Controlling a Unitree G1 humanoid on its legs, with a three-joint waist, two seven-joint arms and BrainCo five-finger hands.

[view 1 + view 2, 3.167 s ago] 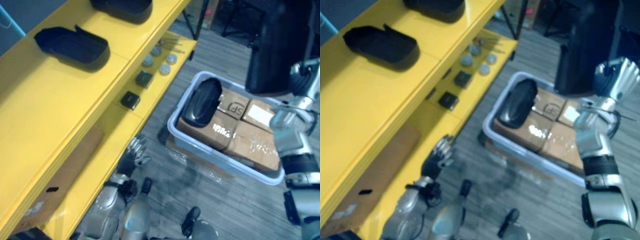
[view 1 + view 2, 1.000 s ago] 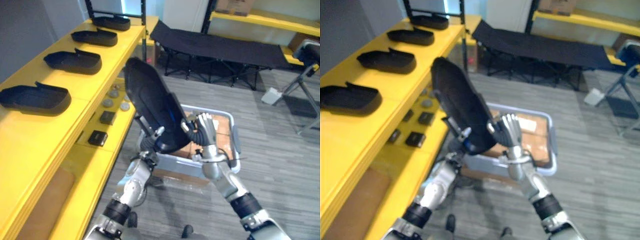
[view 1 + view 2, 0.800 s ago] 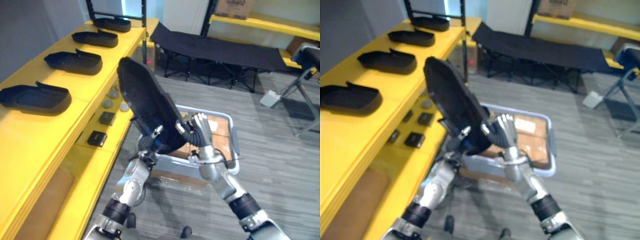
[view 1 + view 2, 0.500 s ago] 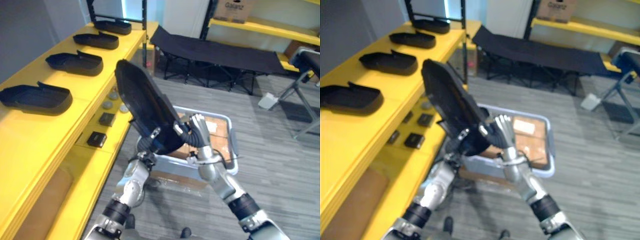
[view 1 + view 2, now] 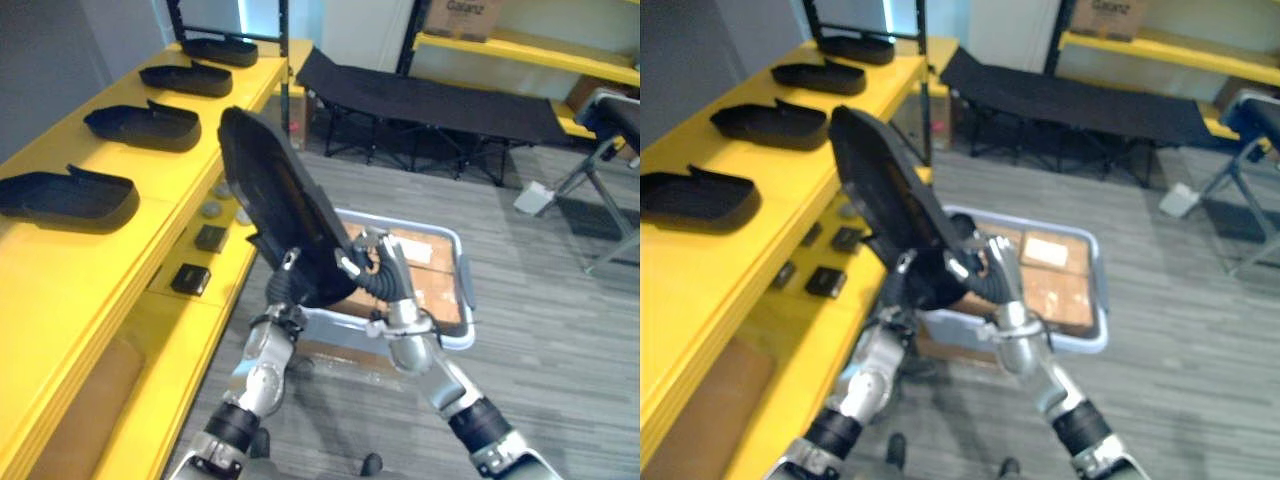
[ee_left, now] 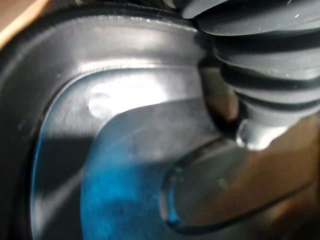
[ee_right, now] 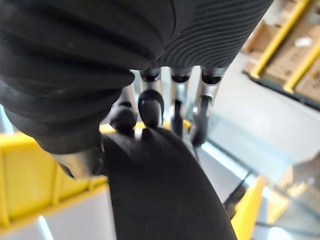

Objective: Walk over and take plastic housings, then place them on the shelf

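Observation:
A long black plastic housing (image 5: 280, 215) stands tilted on end in mid-air, its top leaning toward the yellow shelf (image 5: 150, 190). My left hand (image 5: 283, 292) holds its lower end from below, fingers curled on the rim; the left wrist view shows the housing's inner wall (image 6: 75, 100) from very close. My right hand (image 5: 385, 290) steadies the same end from the right. Its fingers (image 7: 150, 107) lie nearly straight over the housing's edge (image 7: 160, 190). Several more housings lie on the shelf top, the nearest (image 5: 65, 195) at the left.
Below the held housing stands a grey bin (image 5: 463, 290) of cardboard boxes (image 5: 420, 260). The shelf's lower level carries small black blocks (image 5: 190, 278) and round metal discs (image 5: 212, 210). A black folding cot (image 5: 430, 100) and another yellow shelf (image 5: 520, 50) stand behind.
Both hands have carried the housing a little to the left, toward the shelf. The right hand's fingers have straightened against it.

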